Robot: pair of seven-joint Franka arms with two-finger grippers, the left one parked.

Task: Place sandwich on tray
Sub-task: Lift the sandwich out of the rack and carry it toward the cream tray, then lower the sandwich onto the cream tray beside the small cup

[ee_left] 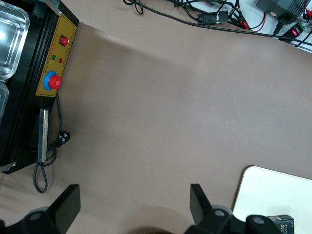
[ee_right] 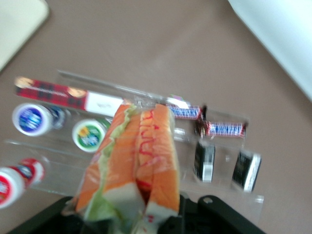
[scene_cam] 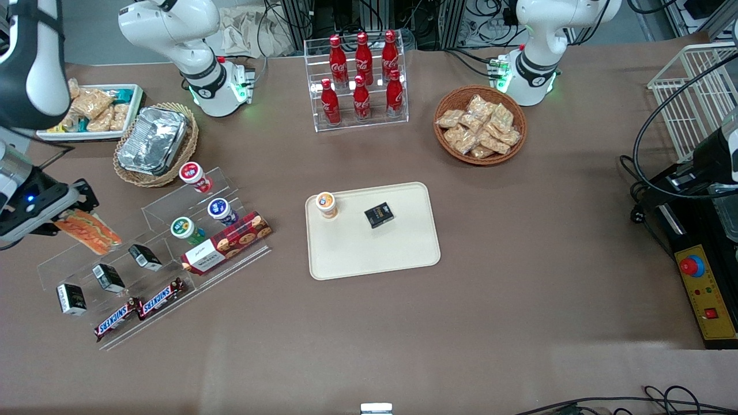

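The sandwich (scene_cam: 87, 231), a wrapped wedge with orange and green layers, hangs in the air above the clear acrylic snack stand (scene_cam: 144, 253) at the working arm's end of the table. My right gripper (scene_cam: 60, 214) is shut on its wide end, and in the right wrist view the sandwich (ee_right: 131, 163) sticks out from between the black jaws of the gripper (ee_right: 134, 217). The cream tray (scene_cam: 375, 253) lies flat at the table's middle, well away from the sandwich. A small orange-lidded cup (scene_cam: 326, 204) and a little black box (scene_cam: 379, 215) rest on the tray.
On the stand sit lidded cups (scene_cam: 221, 210), a red cookie box (scene_cam: 226, 242), small black boxes (scene_cam: 108, 277) and Snickers bars (scene_cam: 140, 309). A foil container in a wicker basket (scene_cam: 154, 140), a white snack bin (scene_cam: 95, 110), a cola bottle rack (scene_cam: 361, 80) and a basket of snack packets (scene_cam: 479, 124) stand farther from the front camera.
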